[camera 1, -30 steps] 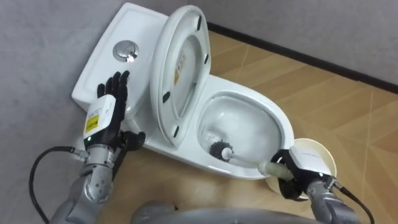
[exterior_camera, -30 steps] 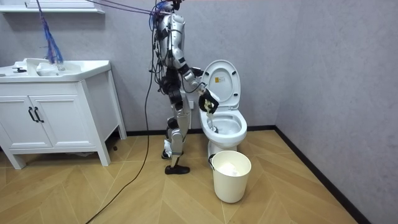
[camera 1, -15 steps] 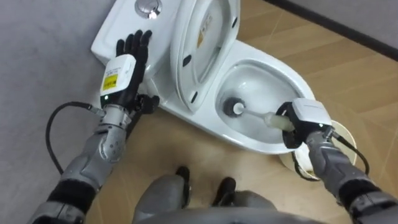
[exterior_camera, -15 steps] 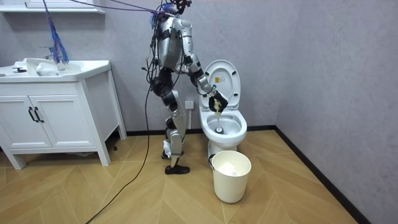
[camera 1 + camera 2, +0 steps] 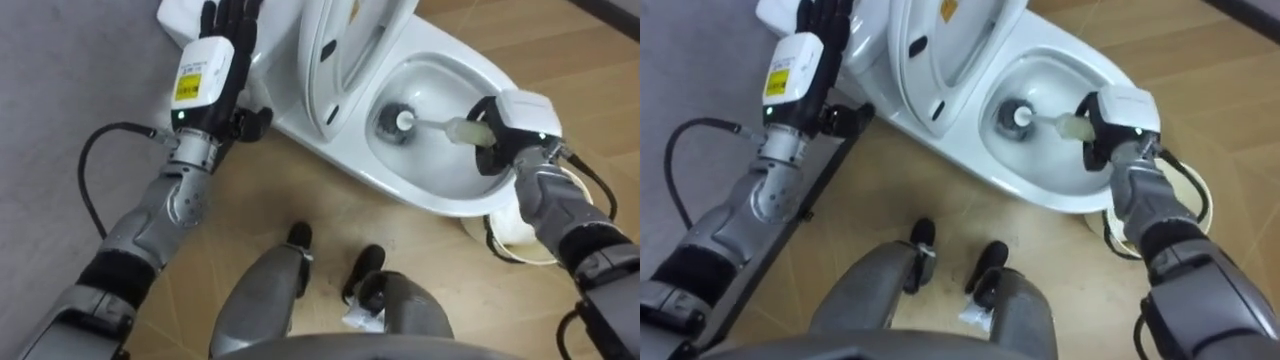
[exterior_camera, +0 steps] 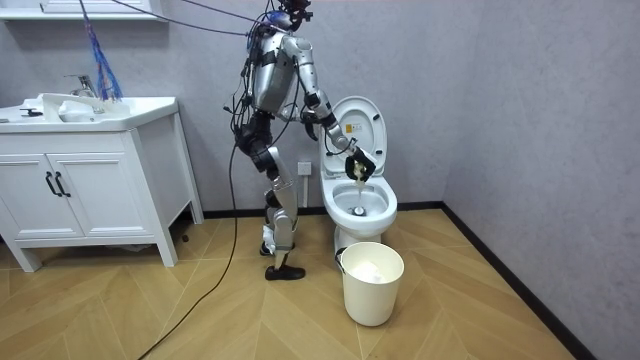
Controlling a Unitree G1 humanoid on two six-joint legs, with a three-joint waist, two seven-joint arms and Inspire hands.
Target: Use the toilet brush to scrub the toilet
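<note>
A white toilet (image 5: 345, 165) (image 5: 940, 140) (image 6: 358, 215) stands against the wall with its lid and seat (image 5: 345, 45) raised. My right hand (image 5: 510, 135) (image 5: 1112, 128) is shut on the pale handle of a toilet brush (image 5: 455, 128) (image 5: 1065, 125). The brush's dark round head (image 5: 398, 122) (image 5: 1015, 115) sits low inside the bowl. My left hand (image 5: 215, 60) (image 5: 805, 50) is open, fingers straight, palm down over the top of the white tank (image 5: 180, 15).
A cream waste bin (image 6: 372, 282) (image 5: 525, 235) stands on the wooden floor in front of the toilet, just beside my right arm. A white vanity with a sink (image 6: 85, 175) is at the room view's left. I stand leaning forward close to the bowl.
My body has leaned forward toward the toilet, so the view now looks steeply down. The brush head has shifted deeper toward the bowl's middle. The left hand stays on the tank.
</note>
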